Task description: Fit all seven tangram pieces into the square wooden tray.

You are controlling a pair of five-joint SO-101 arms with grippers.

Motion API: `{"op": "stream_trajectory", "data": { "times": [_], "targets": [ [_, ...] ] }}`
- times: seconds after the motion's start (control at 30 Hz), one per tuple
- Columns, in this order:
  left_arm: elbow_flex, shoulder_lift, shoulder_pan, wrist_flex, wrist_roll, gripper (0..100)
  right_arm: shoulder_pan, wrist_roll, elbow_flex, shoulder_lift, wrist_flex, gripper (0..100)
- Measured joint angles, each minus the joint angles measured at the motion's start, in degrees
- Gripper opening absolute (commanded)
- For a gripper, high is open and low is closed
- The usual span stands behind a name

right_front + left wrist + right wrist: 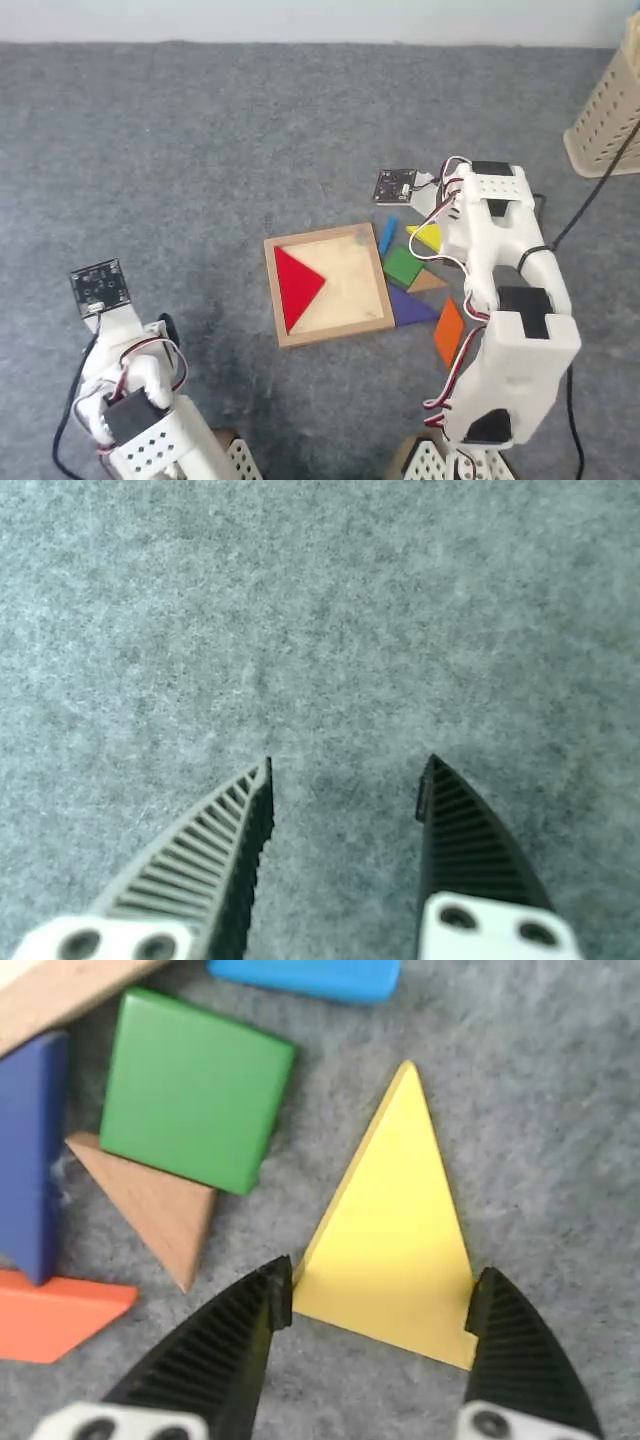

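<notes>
The square wooden tray (pixel 320 238) lies mid-table with a red triangle (pixel 295 285) in its left part. Right of it lie a light blue piece (pixel 387 235), a green square (pixel 402 266), a brown triangle (pixel 427 282), a dark blue triangle (pixel 410 308) and an orange piece (pixel 449 330). The yellow triangle (pixel 390 1220) lies flat on the carpet. My right gripper (pixel 383 1275) is open, its fingertips close against the two sides of the triangle's wide end. My left gripper (pixel 345 770) hangs open over bare carpet at the near left.
A beige slatted basket (pixel 610 110) stands at the far right edge. Camera circuit boards sit on the right arm (pixel 395 185) and the left arm (pixel 100 287). Grey carpet stretches free across the far and left side.
</notes>
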Motion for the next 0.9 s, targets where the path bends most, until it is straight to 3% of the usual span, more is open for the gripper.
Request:
{"op": "stream_trajectory", "data": {
  "times": [0.27, 0.43, 0.6, 0.9],
  "targets": [
    [0.0, 0.0, 0.0, 0.0, 0.0, 23, 0.0, 1.8, 3.3, -1.1, -0.4, 28.0],
    [0.0, 0.0, 0.0, 0.0, 0.0, 23, -0.1, -0.8, 3.4, -1.1, -0.5, 14.5],
    [0.0, 0.0, 0.0, 0.0, 0.0, 23, -0.1, -11.6, 3.3, -1.1, -0.5, 13.8],
    [0.0, 0.0, 0.0, 0.0, 0.0, 23, -0.1, -42.7, 1.2, -0.9, -0.5, 14.0]
  ]
}}
